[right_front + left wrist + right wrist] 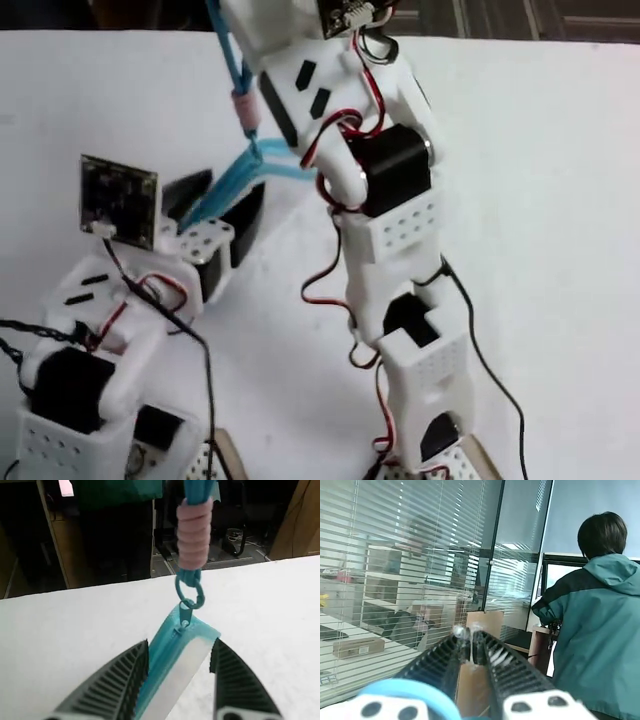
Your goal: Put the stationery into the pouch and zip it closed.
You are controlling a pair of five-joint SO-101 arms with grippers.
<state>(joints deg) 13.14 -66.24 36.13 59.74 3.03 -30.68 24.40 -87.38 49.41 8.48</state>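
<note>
The pouch [162,660] is soft teal fabric with a paler, smooth-looking side panel, hanging from its strap above the white tabletop [75,630]. The left gripper [181,642] is sitting right over one end of it. Its black ribbed fingers [120,680] are spread about the width of the pouch and open around it, not gripping it yet.

Just past the fingertips, the teal zipper pull [185,616] is hanging off a small teal ring [190,599]. Above that is a pink coiled sleeve [192,532], and a blue strap [197,490] is running straight up from it, looking taut.

The right gripper [469,631] is up high, well above the left one and pointing out at the room. Its ribbed fingers are squeezed nearly together with just a thin slit between them. The blue strap is looping round the base of one finger and dipping in between the two, so it looks clamped on it.

In the high view the strap is going from the pouch up toward the taller arm. I can't tell what's inside the pouch from here.
</note>
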